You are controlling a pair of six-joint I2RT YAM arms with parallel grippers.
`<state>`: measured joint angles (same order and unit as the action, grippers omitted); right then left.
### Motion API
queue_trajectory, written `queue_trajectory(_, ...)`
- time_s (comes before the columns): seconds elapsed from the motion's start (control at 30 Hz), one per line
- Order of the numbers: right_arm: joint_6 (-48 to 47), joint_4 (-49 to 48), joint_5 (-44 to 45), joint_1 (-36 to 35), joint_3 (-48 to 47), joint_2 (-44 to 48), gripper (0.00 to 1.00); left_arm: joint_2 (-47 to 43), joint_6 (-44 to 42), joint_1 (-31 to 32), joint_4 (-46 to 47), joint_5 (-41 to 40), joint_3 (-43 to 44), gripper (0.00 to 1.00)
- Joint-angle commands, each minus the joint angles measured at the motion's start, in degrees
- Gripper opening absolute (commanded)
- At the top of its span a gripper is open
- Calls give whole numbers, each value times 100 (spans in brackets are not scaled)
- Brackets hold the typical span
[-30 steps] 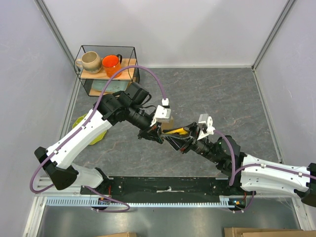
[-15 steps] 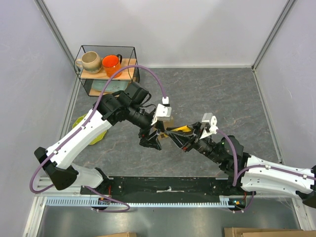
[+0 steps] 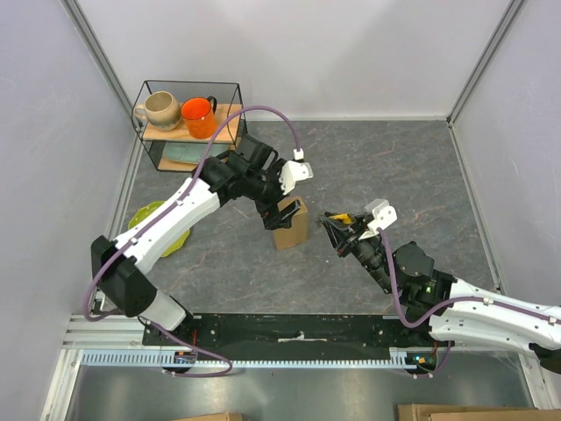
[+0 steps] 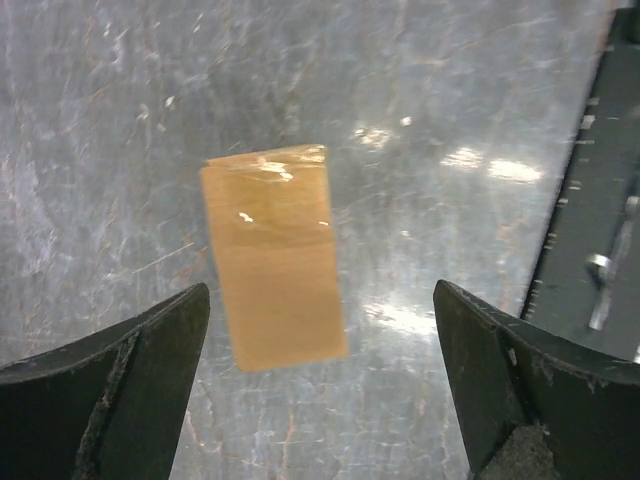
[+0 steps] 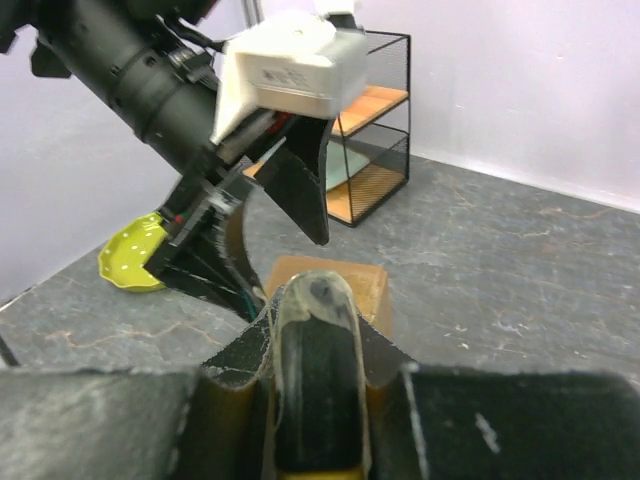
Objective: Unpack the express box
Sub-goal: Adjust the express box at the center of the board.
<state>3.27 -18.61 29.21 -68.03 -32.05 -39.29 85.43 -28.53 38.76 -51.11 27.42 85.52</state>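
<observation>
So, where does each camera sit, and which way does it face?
Top external: high behind the robot, facing down on the table; left arm and right arm show.
Left wrist: above the express box, facing down; its open jaws show below.
Right wrist: low, facing across the table to the wire rack; its jaws hold a black tool.
Shared: all three see the express box.

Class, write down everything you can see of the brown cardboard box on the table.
The express box is small, brown cardboard, rectangular, with glossy clear tape wrinkled across one end. It looks closed and stands on the grey marbled table, near its middle. The open left gripper hovers above it, a finger on either side, seemingly not touching.
</observation>
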Motion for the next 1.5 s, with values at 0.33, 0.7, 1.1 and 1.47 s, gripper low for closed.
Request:
queue_trajectory(0.33,-46,60,366,-17,94,185,0,255,182,0,1332,-871,-474,99)
queue_trajectory(0.7,-116,-46,506,-26,138,132,0,536,-12,-35,1341,-694,-720,99)
queue_trajectory(1.1,-518,-669,708,-26,190,-518,0,1993,-196,-1151,252,1395,201,39)
queue_trajectory(1.47,-1716,-3516,912,245,296,-2617,0,2935,-1040,-1486,-680,2303,607,14)
